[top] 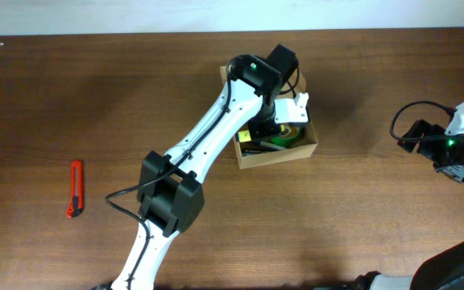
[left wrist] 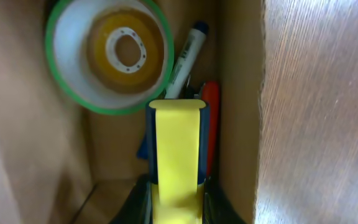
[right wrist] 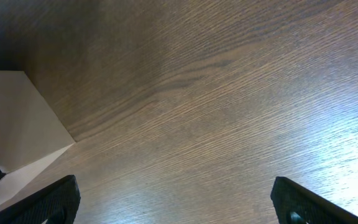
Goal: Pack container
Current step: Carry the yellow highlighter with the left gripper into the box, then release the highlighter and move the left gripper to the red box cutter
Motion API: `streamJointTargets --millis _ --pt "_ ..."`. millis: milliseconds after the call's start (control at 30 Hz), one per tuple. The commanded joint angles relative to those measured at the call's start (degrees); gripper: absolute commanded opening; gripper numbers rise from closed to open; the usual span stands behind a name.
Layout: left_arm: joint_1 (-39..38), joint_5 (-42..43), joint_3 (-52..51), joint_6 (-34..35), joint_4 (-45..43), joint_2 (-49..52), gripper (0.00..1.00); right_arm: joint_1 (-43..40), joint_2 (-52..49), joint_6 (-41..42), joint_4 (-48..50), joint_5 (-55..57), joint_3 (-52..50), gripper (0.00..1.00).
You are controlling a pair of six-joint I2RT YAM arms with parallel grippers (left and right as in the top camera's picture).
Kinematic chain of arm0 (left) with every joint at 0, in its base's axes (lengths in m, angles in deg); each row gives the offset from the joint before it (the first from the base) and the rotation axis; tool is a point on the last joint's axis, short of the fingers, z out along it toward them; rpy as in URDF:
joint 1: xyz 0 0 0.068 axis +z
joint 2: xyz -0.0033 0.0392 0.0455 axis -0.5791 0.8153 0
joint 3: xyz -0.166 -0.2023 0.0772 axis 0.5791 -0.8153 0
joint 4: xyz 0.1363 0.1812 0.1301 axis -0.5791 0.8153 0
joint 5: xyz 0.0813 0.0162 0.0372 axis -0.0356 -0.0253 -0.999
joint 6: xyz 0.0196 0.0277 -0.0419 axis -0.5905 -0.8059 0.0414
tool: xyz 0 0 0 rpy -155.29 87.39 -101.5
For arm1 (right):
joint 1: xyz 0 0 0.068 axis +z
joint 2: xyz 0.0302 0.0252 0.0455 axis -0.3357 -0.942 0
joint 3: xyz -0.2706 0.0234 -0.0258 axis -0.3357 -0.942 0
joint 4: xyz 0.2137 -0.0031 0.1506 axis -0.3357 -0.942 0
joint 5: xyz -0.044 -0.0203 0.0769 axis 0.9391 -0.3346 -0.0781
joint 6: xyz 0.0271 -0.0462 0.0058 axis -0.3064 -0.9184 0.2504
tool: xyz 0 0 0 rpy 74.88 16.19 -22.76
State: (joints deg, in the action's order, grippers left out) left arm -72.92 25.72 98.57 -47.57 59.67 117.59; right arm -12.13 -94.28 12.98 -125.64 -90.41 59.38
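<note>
The tan cardboard container (top: pixel 311 147) stands open at the table's middle. My left gripper (top: pixel 274 122) is just above it, shut on a flat yellow object with blue sides (left wrist: pixel 176 149). In the left wrist view the jaws (left wrist: pixel 176 202) hold this object clear of the container's right wall (left wrist: pixel 241 112). A green-rimmed tape roll (left wrist: pixel 73 56), a marker with a dark cap (left wrist: pixel 185 56) and a red item (left wrist: pixel 211 124) lie in the container below it. My right gripper (top: pixel 449 151) is open and empty over bare table at the far right, jaws wide (right wrist: pixel 179 199).
A red utility knife (top: pixel 75 188) lies on the table at the far left. A pale corner of the container (right wrist: pixel 11 124) shows at the left edge of the right wrist view. The left arm (top: pixel 200 153) stretches diagonally from the front edge to the container.
</note>
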Motion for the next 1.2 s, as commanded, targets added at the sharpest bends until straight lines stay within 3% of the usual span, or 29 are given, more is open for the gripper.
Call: streamJointTargets --millis 0,1167 --pt "0.04 1.03 -1.07 -1.77 -1.38 0.52 0.01 -0.09 -0.20 -0.37 -0.46 -1.16 0.02 0.99" --pt "-0.52 2.99 -1.20 1.49 -5.33 6.10 0.01 -0.09 -0.20 -0.37 0.09 -1.14 0.02 0.99"
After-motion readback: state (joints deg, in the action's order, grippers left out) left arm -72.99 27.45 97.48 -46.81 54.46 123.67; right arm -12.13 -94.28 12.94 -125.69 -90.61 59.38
